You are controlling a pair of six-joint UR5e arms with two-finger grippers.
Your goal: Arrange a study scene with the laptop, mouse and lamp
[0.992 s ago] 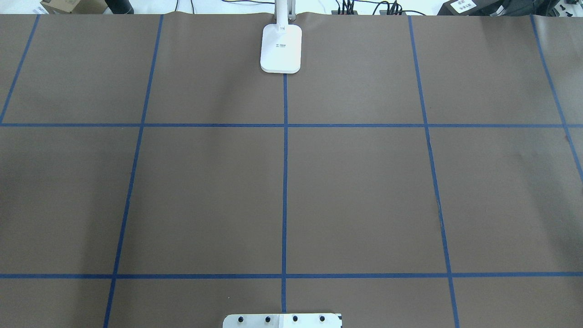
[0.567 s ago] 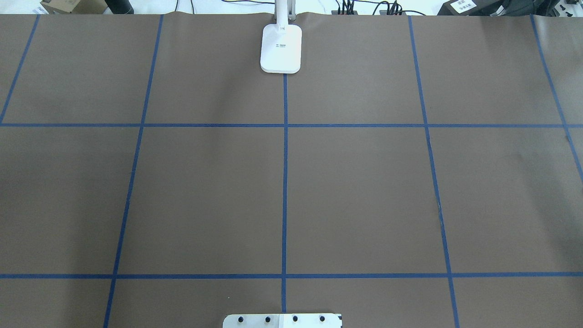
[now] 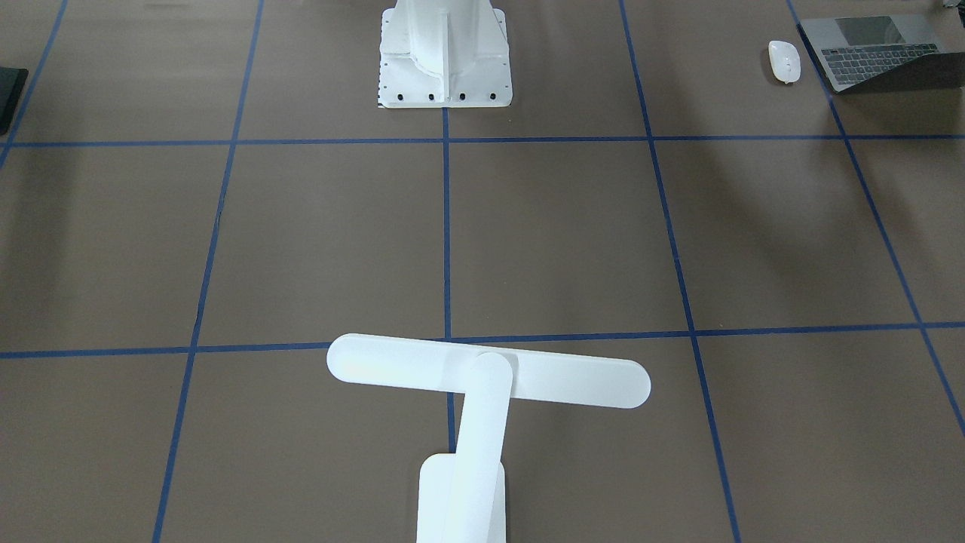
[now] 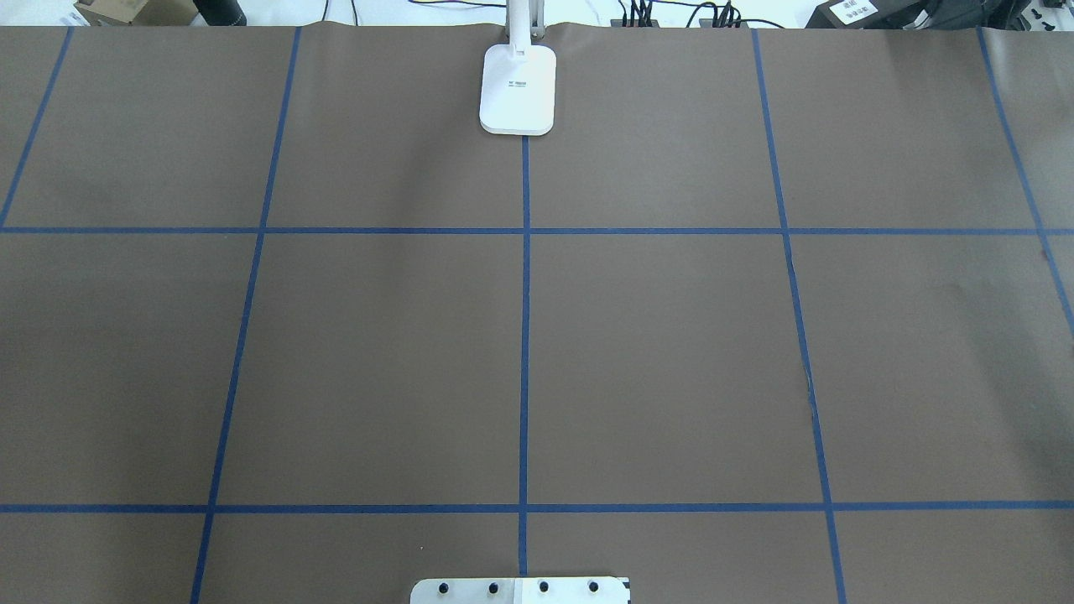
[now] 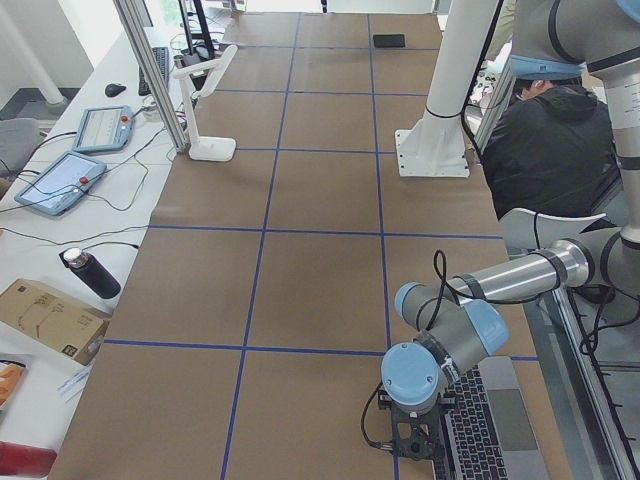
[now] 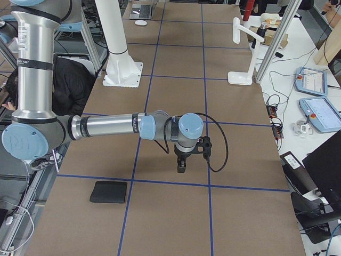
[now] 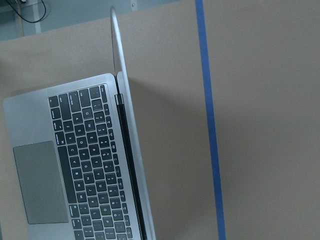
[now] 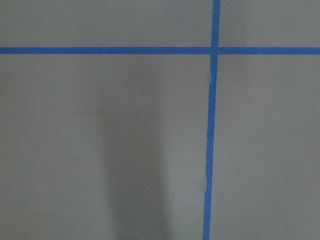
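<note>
The open dark-grey laptop (image 3: pixel 874 53) lies at the table's corner near the robot's left side, with the white mouse (image 3: pixel 784 60) beside it. The left wrist view looks down on the laptop's keyboard (image 7: pixel 85 165) and its upright screen edge. My left gripper (image 5: pixel 412 445) hangs by the laptop (image 5: pixel 490 420) at its screen side; I cannot tell whether it is open or shut. My right gripper (image 6: pixel 181 168) points down over bare table; it is open. The white T-shaped lamp (image 3: pixel 482 369) stands at the far edge on the centre line, its base (image 4: pixel 518 88) showing in the overhead view.
The white ribbed pedestal (image 3: pixel 445 53) is bolted at the robot's side. A black mouse pad (image 6: pixel 108 192) lies near the right end of the table. A person (image 5: pixel 545 130) sits behind the robot. Tablets and cables lie beyond the far edge.
</note>
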